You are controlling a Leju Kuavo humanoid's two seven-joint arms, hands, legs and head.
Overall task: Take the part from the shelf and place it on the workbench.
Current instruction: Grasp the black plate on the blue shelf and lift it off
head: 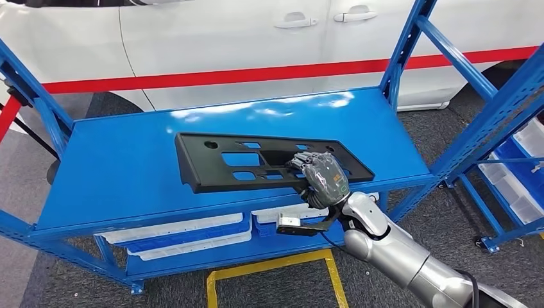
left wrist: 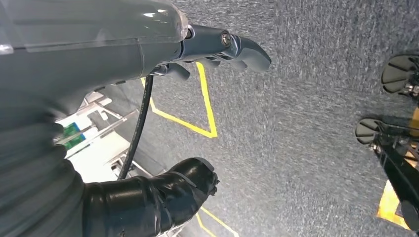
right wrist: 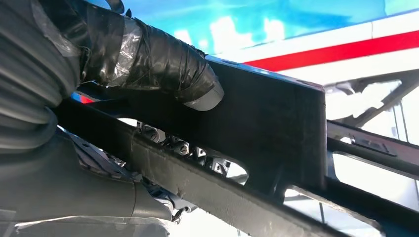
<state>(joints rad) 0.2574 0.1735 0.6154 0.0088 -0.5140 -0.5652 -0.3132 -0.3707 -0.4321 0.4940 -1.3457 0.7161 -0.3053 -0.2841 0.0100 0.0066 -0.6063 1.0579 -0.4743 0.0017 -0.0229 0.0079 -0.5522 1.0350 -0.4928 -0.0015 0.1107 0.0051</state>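
above the blue metal shelf (head: 128, 167), the right hand (head: 323, 178) grips the long black plastic part (head: 256, 160); left hand (left wrist: 217, 49) hangs empty, fingers loose.

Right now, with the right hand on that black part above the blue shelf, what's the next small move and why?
Probably carry the black part away from the blue shelf. The right hand already wraps its near edge, thumb on one face and fingers through an opening, while the part is held tilted above the shelf. The left hand hangs over the floor.

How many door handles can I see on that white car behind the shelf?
2: one white door handle left of the door seam, another just right of it, above the red stripe. Others may lie outside the picture.
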